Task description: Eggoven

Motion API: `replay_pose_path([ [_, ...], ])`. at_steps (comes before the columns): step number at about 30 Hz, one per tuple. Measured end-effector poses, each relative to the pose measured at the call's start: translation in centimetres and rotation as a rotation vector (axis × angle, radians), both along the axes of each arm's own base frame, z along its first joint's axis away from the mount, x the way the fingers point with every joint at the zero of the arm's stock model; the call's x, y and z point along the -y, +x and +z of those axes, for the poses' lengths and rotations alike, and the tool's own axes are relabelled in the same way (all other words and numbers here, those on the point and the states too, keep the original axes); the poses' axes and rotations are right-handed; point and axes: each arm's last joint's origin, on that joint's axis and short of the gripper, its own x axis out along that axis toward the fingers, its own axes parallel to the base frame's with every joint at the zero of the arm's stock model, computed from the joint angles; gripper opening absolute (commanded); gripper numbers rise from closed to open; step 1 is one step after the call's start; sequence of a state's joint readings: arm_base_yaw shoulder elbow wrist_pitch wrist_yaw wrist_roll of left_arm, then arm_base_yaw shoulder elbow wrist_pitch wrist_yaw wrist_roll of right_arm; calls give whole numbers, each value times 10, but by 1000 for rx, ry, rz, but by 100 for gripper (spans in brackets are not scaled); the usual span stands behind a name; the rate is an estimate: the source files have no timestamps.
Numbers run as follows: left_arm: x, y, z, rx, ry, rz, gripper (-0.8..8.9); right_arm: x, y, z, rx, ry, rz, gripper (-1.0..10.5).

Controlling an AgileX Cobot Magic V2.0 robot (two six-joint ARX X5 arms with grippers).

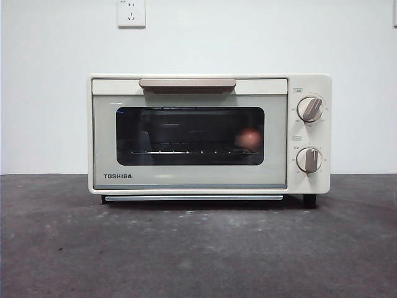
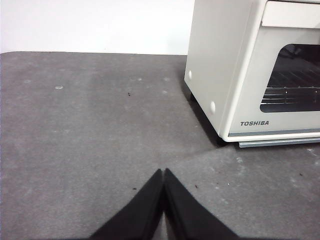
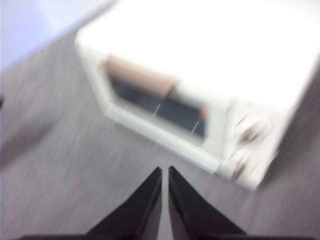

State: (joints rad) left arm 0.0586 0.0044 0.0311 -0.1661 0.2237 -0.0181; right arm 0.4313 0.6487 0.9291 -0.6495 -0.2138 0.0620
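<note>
The cream TOSHIBA toaster oven (image 1: 209,133) stands on the grey table with its door shut. The reddish-brown egg (image 1: 249,138) lies inside on the rack, seen through the dark glass at the right. The tan handle (image 1: 187,83) runs along the door's top, and two knobs (image 1: 310,109) sit on the right panel. My left gripper (image 2: 163,172) is shut and empty, low over the table beside the oven (image 2: 235,70). My right gripper (image 3: 164,171) is shut and empty, high above and in front of the oven (image 3: 200,95); that view is blurred. Neither gripper shows in the front view.
The grey table (image 1: 198,248) stretches in front of the oven. A white wall with a socket (image 1: 131,12) stands behind it.
</note>
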Motion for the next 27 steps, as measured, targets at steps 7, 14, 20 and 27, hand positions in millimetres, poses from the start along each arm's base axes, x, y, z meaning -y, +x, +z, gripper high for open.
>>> replay_pose_path([
  [7, 0, 0, 0, 0, 0, 0, 8, 30, -4, -42, 222, 56, -153, 5],
  [14, 0, 0, 0, 0, 0, 0, 8, 47, -9, -105, 376, 30, -405, 5],
  [20, 0, 0, 0, 0, 0, 0, 8, 50, -8, -166, 367, 21, -444, 5],
  [27, 0, 0, 0, 0, 0, 0, 8, 50, -8, -195, 288, 26, -455, 5],
])
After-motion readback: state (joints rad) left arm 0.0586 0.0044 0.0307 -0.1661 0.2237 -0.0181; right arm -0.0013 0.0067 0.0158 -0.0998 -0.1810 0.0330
